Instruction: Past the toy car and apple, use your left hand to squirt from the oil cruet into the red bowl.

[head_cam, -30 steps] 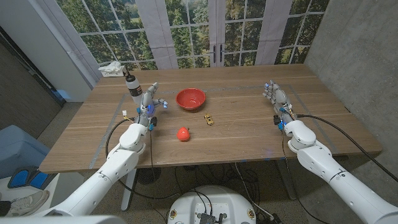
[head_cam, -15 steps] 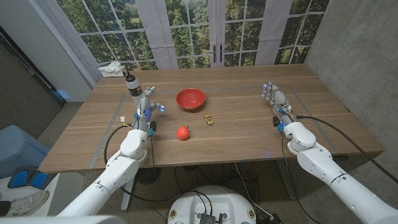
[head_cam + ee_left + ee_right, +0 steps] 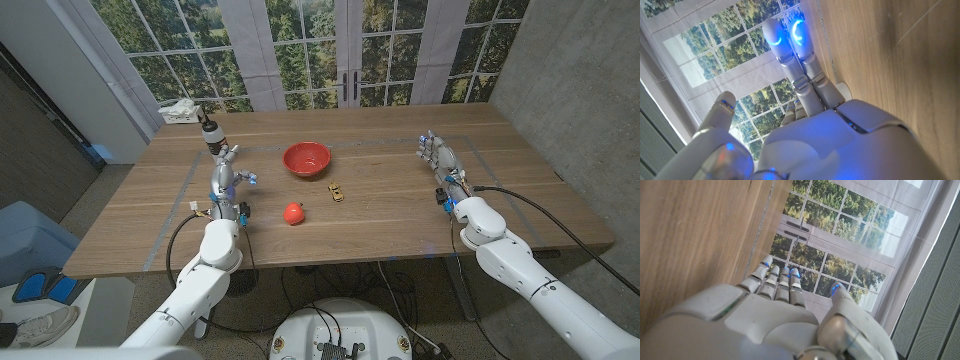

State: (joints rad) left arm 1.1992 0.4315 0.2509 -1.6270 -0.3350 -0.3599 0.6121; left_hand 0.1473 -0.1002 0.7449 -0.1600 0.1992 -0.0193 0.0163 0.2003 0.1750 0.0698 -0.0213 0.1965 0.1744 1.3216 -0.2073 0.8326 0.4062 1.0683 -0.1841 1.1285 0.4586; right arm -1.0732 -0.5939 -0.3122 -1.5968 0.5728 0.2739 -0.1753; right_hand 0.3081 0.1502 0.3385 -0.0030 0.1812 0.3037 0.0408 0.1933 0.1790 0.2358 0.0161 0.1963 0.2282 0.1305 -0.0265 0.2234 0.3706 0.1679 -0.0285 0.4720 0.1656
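Observation:
The oil cruet (image 3: 212,134), pale with a black top, stands at the table's back left. My left hand (image 3: 226,176) is raised just in front of it, fingers stretched up and apart, holding nothing; its fingers (image 3: 790,55) point past the table's edge in the left wrist view. Right of the cruet sits the red bowl (image 3: 306,158). Nearer to me are the small yellow toy car (image 3: 337,192) and the red apple (image 3: 293,213). My right hand (image 3: 440,160) stands at the far right with straight fingers (image 3: 776,282), empty.
A crumpled white thing (image 3: 180,108) lies at the table's back left corner. A small white bit (image 3: 192,207) lies by my left wrist. Faint tape lines mark a rectangle on the wooden table (image 3: 390,225). Windows stand behind the far edge.
My left hand has moved left and a little toward me, from beside the cruet's right to just in front of it. The cruet, bowl, car and apple have stayed put.

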